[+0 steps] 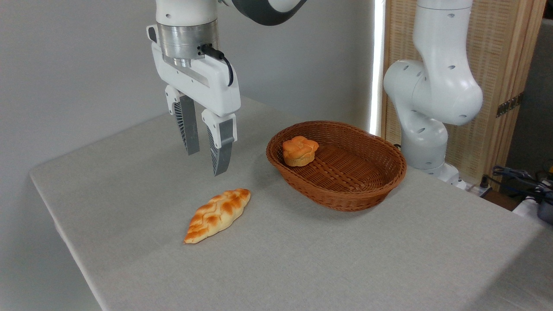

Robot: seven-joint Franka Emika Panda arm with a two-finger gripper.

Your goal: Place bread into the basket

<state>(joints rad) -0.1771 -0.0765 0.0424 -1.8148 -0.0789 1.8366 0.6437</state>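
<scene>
The bread [218, 214], a braided golden-orange loaf with pointed ends, lies flat on the grey tabletop, slanting from lower left to upper right. My gripper [206, 163] hangs in the air above and just behind the loaf's upper end, open, with nothing between its two grey fingers. To the right stands the basket [345, 194], an oval brown wicker one with low sloping sides. A small round orange bun [300, 150] rests inside it against the left wall.
The arm's white base [425, 108] rises behind the basket at the right. The grey table [302, 268] has its left edge well away from the loaf. Cables and clutter [525, 185] lie beyond the table's right end.
</scene>
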